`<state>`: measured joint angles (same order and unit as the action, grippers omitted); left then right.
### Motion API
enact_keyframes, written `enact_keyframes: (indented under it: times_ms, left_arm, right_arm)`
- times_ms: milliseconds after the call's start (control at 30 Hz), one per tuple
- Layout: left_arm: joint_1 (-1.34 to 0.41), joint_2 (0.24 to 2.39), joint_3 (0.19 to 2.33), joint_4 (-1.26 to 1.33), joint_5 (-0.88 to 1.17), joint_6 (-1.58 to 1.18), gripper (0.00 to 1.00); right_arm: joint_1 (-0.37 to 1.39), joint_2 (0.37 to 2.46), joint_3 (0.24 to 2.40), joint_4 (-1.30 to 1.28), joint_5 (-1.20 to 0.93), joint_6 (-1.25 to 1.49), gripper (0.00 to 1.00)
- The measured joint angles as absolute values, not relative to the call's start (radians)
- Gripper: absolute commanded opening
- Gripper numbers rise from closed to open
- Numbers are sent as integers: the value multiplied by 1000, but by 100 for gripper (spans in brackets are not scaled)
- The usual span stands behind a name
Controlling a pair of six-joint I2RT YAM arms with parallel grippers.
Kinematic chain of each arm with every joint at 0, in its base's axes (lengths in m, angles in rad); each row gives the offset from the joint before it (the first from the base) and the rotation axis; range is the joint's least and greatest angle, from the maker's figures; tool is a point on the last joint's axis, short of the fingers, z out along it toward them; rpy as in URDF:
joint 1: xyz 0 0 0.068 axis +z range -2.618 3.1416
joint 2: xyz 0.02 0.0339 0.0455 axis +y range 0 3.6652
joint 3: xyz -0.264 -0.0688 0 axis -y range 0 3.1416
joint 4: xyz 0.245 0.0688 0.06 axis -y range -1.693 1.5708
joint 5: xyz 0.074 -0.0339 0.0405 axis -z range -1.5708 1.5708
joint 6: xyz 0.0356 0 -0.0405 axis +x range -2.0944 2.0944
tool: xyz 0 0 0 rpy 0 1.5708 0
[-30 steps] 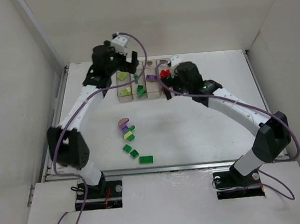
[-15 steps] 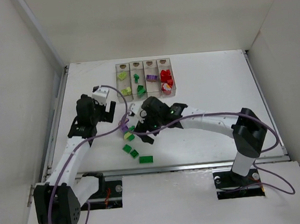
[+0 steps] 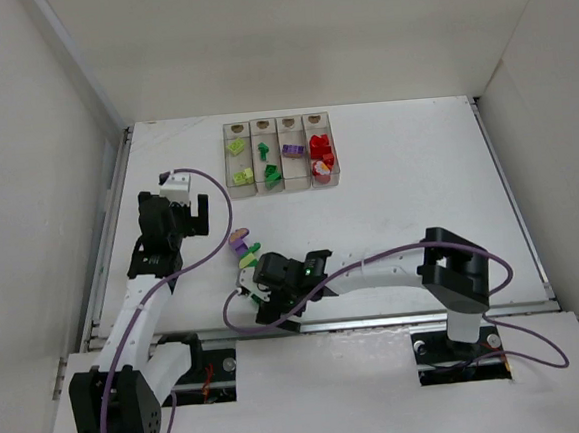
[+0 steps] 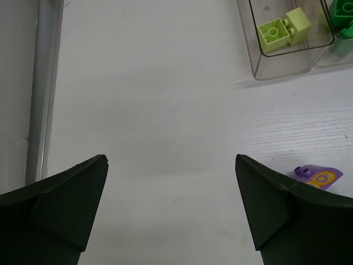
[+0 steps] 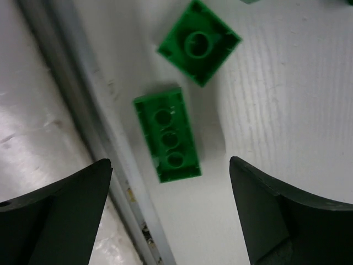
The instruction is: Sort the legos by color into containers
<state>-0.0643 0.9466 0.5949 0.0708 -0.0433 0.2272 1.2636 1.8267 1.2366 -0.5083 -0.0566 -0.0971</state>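
Note:
The containers stand in a row at the back, holding yellow-green, green, purple and red legos. Loose legos lie mid-table: a purple one, a yellow-green one and a green one. My right gripper hangs open low over the table's near edge. In the right wrist view a long green brick lies just ahead of that gripper, and a square green brick lies beyond. My left gripper is open and empty, left of the loose legos, with the purple brick beside its right finger.
A metal rail runs along the table's near edge, right beside the long green brick. The yellow-green container shows at the top right of the left wrist view. White walls close in the table on three sides.
Both arms have left the containers. The left one drew back to the left side. The right one swung down to the near edge, over the green bricks.

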Motion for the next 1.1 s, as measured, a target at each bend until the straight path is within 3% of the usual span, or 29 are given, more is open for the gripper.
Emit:
enact_keyframes:
  times_ms: [200, 433, 467, 567, 867, 1100]
  left_arm:
    - [-64, 938, 576, 86, -46, 197, 100]
    - [-60, 924, 576, 86, -35, 172, 100]
    - [-57, 920, 576, 86, -33, 169, 100]
    - [-49, 911, 576, 86, -30, 160, 100]
    - [-23, 905, 576, 85, 9, 147, 100]
    - [4, 894, 576, 86, 59, 98, 100]
  right_arm:
    - [1259, 1899, 1248, -466, 45, -59, 87]
    - [1277, 1900, 1249, -443, 37, -46, 38]
    - [1277, 1900, 1249, -437, 38, -48, 25]
    - [1276, 1900, 1250, -427, 45, -56, 0]
    - [1231, 1830, 1239, -426, 61, -68, 0]
    - [889, 1695, 1328, -319, -62, 36, 0]
